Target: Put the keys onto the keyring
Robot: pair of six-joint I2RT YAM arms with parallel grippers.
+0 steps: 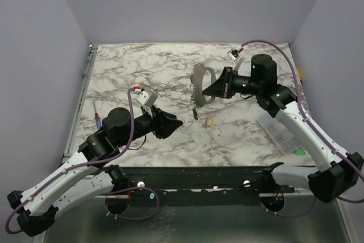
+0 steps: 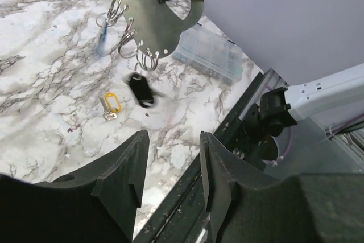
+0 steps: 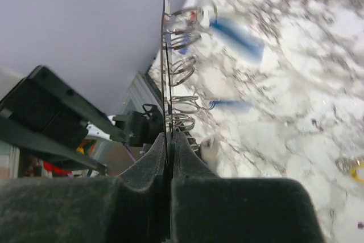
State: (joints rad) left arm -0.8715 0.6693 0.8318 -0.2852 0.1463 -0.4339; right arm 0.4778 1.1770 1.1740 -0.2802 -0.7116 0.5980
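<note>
The right gripper [image 3: 169,140] pinches the ring plate [image 2: 149,12] above the marble table [image 2: 45,55]; the left gripper [image 2: 173,149] stands parted, empty; the yellow-tagged key [image 2: 112,104] lies on the marble just ahead of it, below the plate's rings [image 2: 149,60]; a blurred black tag [image 2: 141,90] hangs from the plate's end ring.

Pale lilac walls [image 1: 34,55] enclose a marble-patterned table [image 1: 142,72] — grey veins on white.
</note>
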